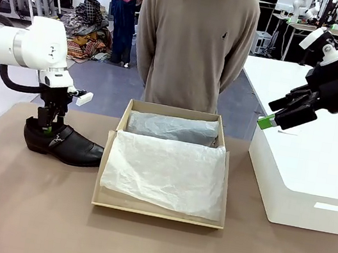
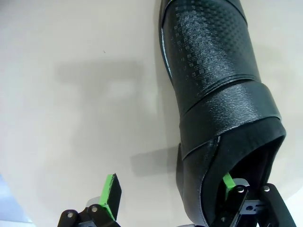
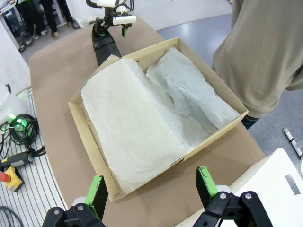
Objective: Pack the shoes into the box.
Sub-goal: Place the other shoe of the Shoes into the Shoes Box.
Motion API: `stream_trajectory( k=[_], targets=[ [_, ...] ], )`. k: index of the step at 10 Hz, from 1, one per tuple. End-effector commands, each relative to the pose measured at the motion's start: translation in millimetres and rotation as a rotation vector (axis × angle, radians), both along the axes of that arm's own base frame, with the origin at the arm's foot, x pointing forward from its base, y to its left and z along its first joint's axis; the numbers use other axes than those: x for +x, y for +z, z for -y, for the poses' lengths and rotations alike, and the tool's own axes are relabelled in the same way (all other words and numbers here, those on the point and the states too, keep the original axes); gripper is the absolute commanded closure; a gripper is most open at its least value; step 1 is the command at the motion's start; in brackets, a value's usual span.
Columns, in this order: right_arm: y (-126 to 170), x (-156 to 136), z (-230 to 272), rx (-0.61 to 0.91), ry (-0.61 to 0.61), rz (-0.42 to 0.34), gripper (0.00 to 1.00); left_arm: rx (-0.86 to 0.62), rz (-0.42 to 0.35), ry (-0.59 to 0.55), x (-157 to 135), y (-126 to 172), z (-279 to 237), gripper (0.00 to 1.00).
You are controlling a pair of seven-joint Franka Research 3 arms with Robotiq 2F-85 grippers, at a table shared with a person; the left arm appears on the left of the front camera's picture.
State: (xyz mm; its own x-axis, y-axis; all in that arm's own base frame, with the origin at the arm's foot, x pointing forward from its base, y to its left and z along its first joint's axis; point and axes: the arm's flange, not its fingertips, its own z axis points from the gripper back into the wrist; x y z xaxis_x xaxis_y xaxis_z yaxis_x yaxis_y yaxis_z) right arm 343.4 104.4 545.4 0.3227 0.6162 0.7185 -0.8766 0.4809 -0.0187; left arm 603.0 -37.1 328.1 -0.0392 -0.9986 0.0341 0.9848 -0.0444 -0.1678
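Right, glossy black leather dress shoe (image 1: 65, 143) lies left of the tan cardboard shoebox (image 1: 154, 213), toe toward it, lengthwise across the table (image 1: 13, 204). My left gripper (image 1: 45, 124) hangs vertical over the heel, spread, one finger inside; right gripper (image 3: 151, 183) hovers spread too.

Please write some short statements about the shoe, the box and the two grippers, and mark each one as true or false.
1. A black shoe lies on the table, at the robot's left of the box. True.
2. One finger of the left gripper is inside the shoe's opening. True.
3. The right gripper holds the tissue paper. False: it hangs open in the air by the white block, holding nothing.
4. The box is closed. False: it is open, with tissue paper showing inside.
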Motion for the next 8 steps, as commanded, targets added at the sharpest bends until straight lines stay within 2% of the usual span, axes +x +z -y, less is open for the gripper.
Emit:
stream_trajectory(
  k=[1, 2, 6, 7, 8],
  targets=[
    [-1.2, 2.3, 0.4, 0.02, 0.018, 0.007, 0.0, -0.016, -0.029, -0.009, 6.3, 3.6, -3.2, 0.0],
    [-1.2, 2.3, 0.4, 0.02, 0.018, 0.007, 0.0, -0.015, -0.027, -0.012, 5.6, 4.5, -3.5, 0.15],
    [-1.2, 2.3, 0.4, 0.02, 0.018, 0.007, 0.0, -0.011, -0.024, -0.001, 3.2, 10.5, -5.7, 0.94],
    [-1.2, 2.3, 0.4, 0.02, 0.018, 0.007, 0.0, -0.008, -0.023, -0.001, 3.1, 10.7, -5.9, 1.0],
    [-1.2, 2.3, 0.4, 0.02, 0.018, 0.007, 0.0, -0.009, -0.022, -0.003, 3.2, 11.0, -6.2, 1.0]
  ],
)
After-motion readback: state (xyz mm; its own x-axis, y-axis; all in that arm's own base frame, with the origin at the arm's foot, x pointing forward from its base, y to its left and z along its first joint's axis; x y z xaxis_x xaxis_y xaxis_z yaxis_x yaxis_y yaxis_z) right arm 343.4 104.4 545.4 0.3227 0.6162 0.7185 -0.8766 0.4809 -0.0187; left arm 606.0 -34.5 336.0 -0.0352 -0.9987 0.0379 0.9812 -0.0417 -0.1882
